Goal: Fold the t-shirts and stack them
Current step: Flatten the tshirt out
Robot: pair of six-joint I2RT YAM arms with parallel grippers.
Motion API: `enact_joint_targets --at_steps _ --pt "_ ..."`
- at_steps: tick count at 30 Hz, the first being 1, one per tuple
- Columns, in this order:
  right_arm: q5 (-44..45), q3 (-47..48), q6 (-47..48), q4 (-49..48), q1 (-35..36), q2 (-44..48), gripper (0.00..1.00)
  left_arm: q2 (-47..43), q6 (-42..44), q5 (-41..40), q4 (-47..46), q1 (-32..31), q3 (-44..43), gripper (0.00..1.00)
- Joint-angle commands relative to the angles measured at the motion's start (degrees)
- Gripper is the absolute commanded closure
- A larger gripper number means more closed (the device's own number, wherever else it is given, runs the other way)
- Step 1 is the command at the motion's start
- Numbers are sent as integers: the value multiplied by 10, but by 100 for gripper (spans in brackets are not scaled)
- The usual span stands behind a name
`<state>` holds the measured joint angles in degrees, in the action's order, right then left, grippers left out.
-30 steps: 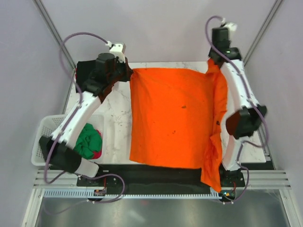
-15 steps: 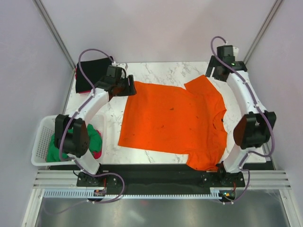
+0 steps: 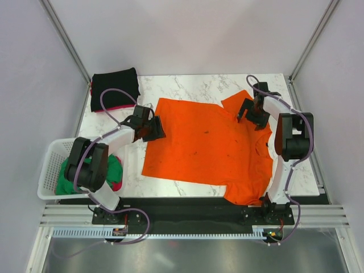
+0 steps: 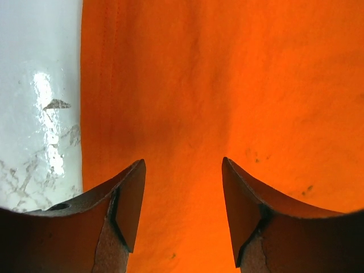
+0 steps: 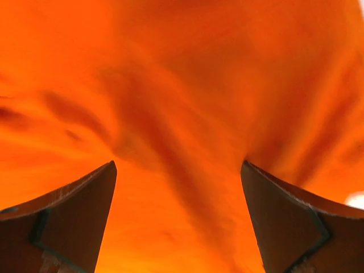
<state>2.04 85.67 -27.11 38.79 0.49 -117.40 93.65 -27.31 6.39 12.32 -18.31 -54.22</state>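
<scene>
marble table (image 3: 199,85) bears flat, soft orange t-shirt (image 3: 207,145).

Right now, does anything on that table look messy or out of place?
Yes. The orange t-shirt lies crooked, not square to the table, and its near right part droops over the table's front edge. Small dark specks dot the fabric. The folded black t-shirt at the far left corner looks tidy.

From above and behind the arm bases (image 3: 108,215), looks down over the whole marble table (image 3: 199,85). From each wrist, faces down at very close range onto the orange t-shirt (image 4: 227,85); shares that cloth with the overhead view, the left also a table strip.
</scene>
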Motion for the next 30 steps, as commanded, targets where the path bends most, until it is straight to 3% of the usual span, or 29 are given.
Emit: enact_joint_targets --at_steps 1,10,16,19,21,26,30 --pt "-32 55 -17 -30 -1 -37 2 21 -46 -9 -62 6 0 37" --pt "-57 277 -19 4 -2 -250 2 126 -87 19 -97 48 -39 41" --pt "-111 448 -27 -1 -2 -323 2 173 -73 4 -94 57 -113 41" --pt "-172 472 -22 -33 -2 -322 2 192 -68 24 -65 66 -162 42" --pt "-183 457 -16 -32 -2 -281 2 162 -57 44 -58 65 -171 44" --pt "-153 273 -14 -91 2 -89 2 42 -37 26 -29 49 -136 44" --pt "-117 146 -34 -69 4 45 2 -49 -45 20 22 36 -79 43"
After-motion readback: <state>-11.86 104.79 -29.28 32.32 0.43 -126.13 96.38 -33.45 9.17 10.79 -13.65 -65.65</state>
